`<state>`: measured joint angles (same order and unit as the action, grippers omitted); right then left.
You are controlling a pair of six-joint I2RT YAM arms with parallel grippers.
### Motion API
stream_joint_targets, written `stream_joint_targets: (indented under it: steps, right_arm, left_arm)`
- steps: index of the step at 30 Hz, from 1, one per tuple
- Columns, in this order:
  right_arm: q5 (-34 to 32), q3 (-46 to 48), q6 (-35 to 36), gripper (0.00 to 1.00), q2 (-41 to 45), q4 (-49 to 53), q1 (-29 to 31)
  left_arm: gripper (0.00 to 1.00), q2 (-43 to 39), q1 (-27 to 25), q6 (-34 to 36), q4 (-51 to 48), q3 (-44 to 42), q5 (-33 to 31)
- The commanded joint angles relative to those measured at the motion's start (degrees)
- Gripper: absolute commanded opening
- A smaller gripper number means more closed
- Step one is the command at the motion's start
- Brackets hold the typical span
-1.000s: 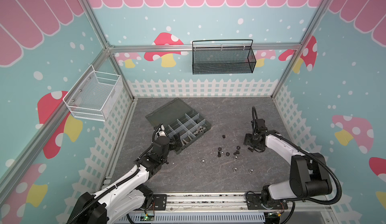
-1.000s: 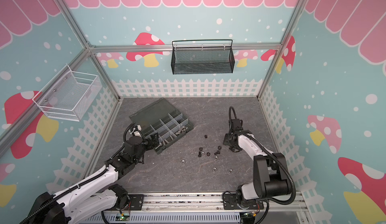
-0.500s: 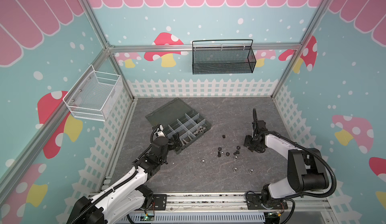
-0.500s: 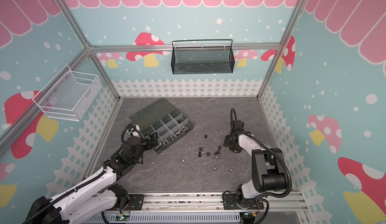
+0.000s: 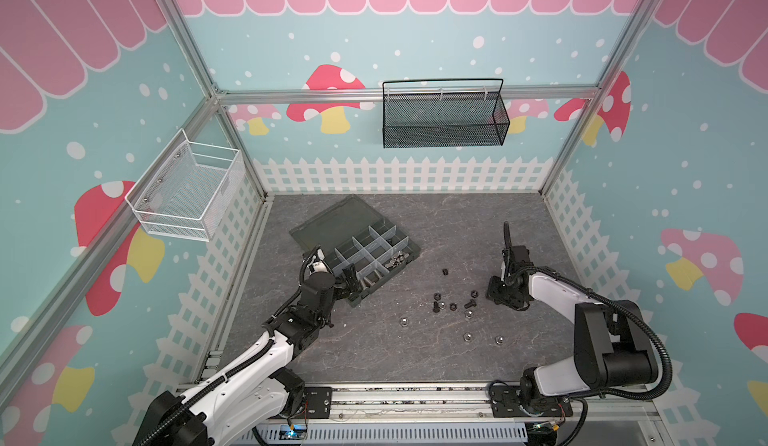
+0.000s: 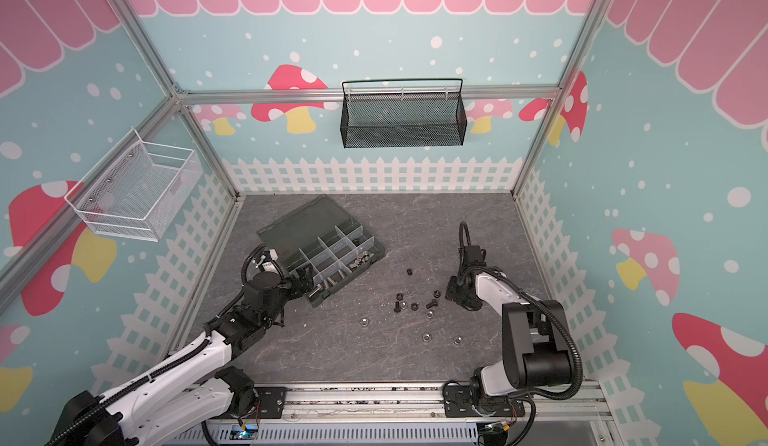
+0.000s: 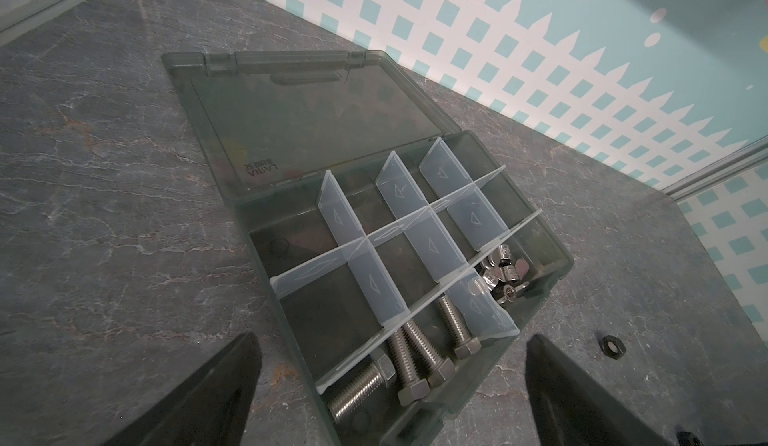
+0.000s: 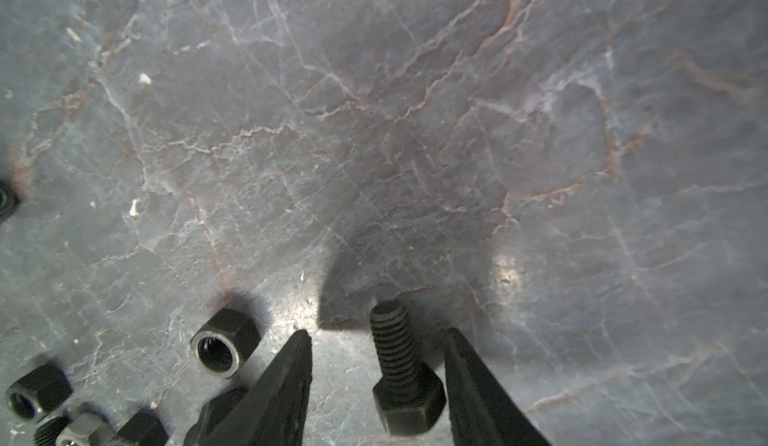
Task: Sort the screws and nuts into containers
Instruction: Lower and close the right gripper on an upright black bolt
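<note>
Nearest the rail, three silver nuts are seen lying loose on the grey tabletop, unmoved since a second ago. Just beyond them, the cluster of black nuts has been left undisturbed as well.

Over to the right gripper: it has been lowered a touch toward the tabletop since the earlier frame, and the elbow behind it has been drawn slightly inward. Its jaws are held apart, straddling a black screw that lies flat on the tabletop. One finger is set right against the hex head, though contact cannot be confirmed, and a clear gap is kept on the other side. No grip has been made yet.

Across the table, the left gripper is found almost exactly where it was, jaws spread wide, hovering at the near corner of the organiser box. Four silver screws are laid in its nearest compartment, and silver winged nuts are piled in the one beside it. Behind, the lid is laid open flat.
</note>
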<state>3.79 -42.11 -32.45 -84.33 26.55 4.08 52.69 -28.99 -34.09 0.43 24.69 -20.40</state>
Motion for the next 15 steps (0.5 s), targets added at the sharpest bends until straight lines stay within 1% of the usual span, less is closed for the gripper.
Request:
stream_joint_targets:
  steps: [1, 15]
  right_arm:
    - [1.3, 1.5, -0.6, 0.5, 0.4, 1.8, 0.2]
    - [-2.0, 1.0, -1.5, 0.3, -1.6, 3.3, 1.7]
  left_arm:
    - [1.0, 0.0, 0.3, -0.5, -0.7, 1.5, -1.0]
    - [1.0, -0.2, 0.3, -0.7, -0.7, 1.4, -1.0]
